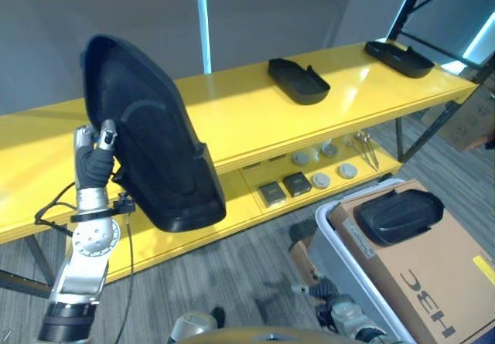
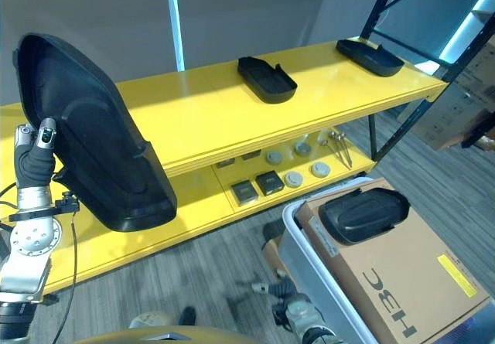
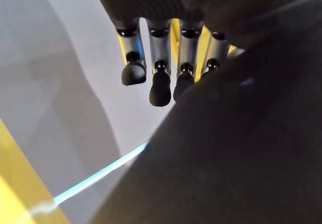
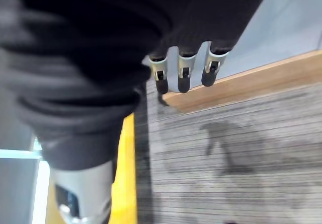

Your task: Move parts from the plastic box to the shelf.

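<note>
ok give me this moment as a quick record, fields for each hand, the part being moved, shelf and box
left hand: raised at the shelf's left end, against the large black part
large black part: tilted upright, lower end hanging past the top shelf's front edge
right hand: low over the grey floor, fingers relaxed, holding nothing
top shelf: yellow, two black parts already on it
plastic box: right of the shelf, cardboard inside with one black part on top
</note>
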